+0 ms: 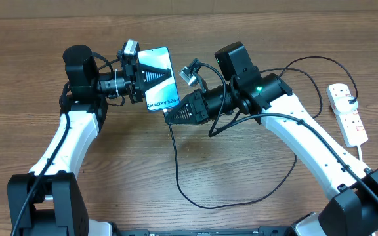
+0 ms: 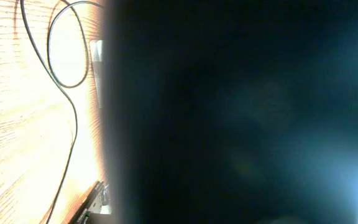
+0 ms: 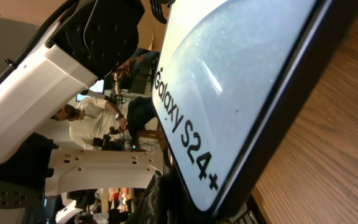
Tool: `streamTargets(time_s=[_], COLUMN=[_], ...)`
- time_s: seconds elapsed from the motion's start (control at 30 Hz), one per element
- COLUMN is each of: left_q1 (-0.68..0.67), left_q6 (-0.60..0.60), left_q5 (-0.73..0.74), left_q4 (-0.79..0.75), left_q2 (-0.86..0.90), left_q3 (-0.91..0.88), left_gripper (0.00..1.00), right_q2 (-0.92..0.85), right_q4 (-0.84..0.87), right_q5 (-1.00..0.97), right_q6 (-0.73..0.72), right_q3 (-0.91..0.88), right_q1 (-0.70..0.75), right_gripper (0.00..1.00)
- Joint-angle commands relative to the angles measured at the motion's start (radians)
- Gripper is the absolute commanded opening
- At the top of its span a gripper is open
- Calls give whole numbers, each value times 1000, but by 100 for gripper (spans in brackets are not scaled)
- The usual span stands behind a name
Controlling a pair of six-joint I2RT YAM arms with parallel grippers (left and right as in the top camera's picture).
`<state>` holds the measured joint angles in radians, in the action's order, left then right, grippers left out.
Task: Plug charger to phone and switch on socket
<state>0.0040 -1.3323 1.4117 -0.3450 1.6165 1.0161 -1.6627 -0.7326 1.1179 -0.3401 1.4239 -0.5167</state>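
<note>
Starting from the phone [image 1: 159,84]: it looks raised off the table [image 1: 130,177], lit screen up and tilted. The left gripper [image 1: 142,77] pinches it along one long edge, fingers closed on it. I read that hold as a way to present the lower edge, where the port should be, towards the other arm, and to stop the handset sliding when a plug pushes in. On the left wrist camera the handset's dark body blocks nearly the whole view, so I get nothing of the fingers there. The right gripper [image 1: 174,117] sits just at that lower corner with its fingers closed. The charger [image 1: 176,164] trails out from its tip, so I take it to be clamped on the connector end, though the tip itself is hidden from me. The right wrist camera shows the screen's lower corner very close but not the port, so I cannot tell whether the connector is seated. The cable's slack drops to the table and loops back to the right, which leaves room to move. Well apart at the far right lies the socket [image 1: 348,115], with neither arm near it; I judge its switch comes afterwards.
</note>
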Motion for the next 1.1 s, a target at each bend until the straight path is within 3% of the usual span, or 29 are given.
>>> streamTargets(time_s=[0.0, 1.07], left_q1=[3, 2], left_q6=[-1, -25], left_q5=[27, 30], left_q4=[-11, -11], left_q2=[-40, -40], left_q3=[12, 12], left_gripper=[4, 4], right_q2=[-2, -2], right_q4=[6, 15], right_q5=[-3, -7], right_q6=[-12, -58], right_q3=[-1, -1], right_q1=[2, 2], right_gripper=[4, 4])
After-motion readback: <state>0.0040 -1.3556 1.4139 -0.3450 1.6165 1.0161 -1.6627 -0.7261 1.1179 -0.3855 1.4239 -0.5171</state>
